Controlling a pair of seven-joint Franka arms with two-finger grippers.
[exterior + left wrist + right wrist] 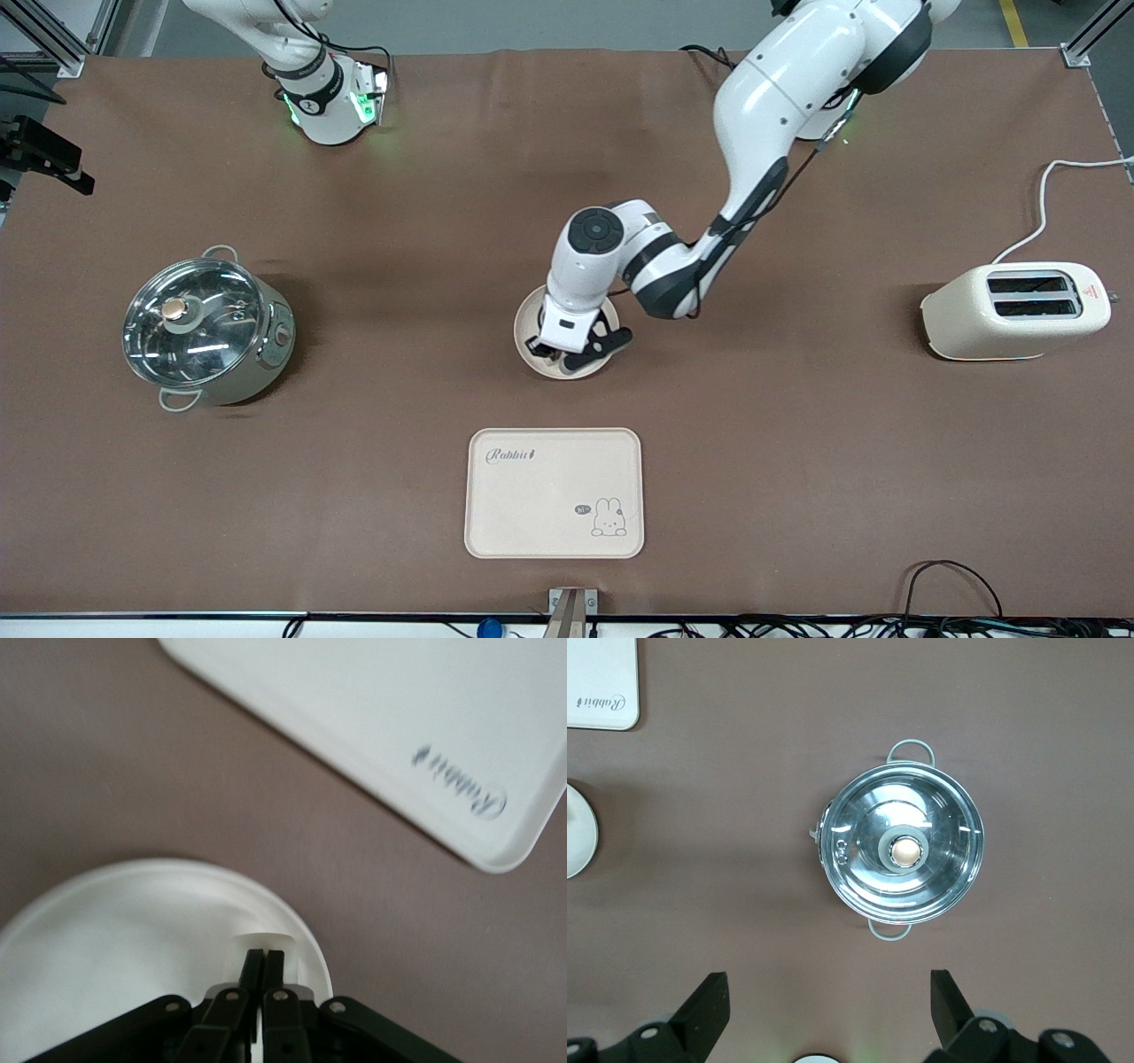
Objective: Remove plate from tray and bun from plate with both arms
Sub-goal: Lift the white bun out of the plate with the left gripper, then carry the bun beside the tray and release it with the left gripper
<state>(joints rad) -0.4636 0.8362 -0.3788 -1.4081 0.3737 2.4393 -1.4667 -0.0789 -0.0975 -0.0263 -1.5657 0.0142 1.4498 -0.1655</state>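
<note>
So the left arm reaches out from its base to mid-bench and its end effector (567, 347) is down on the plate (529, 332), which sits farther from the front camera than the tray (554, 493), with bare bench between them. From the front, the wrist and hand cover most of the plate, so only its rim peeks out around them. The left wrist view helps: the fingers (263, 967) are pinched nearly together right at the plate's (115, 939) rim, with a small white slice between them, so it's clamped on that slice. Whether the plate is lifted at all or still flat on the bench, I can't tell. A corner of the tray (399, 726) with its script logo shows in that same view, cut off by the frame. The right arm waits high over the bench; only its lower part shows in the front view, and its end effector at the far left edge there. In the right wrist view, its end effector (830, 1010) has fingers spread wide, holding nothing, over the bench near the lidded pot (901, 853). The pot (208, 330) sits toward the right arm's end, the toaster (1014, 310) toward the left arm's end. I can't spot the bun anywhere, unless it's that white slice, and the pot's glass lid is too glary to see inside.
</note>
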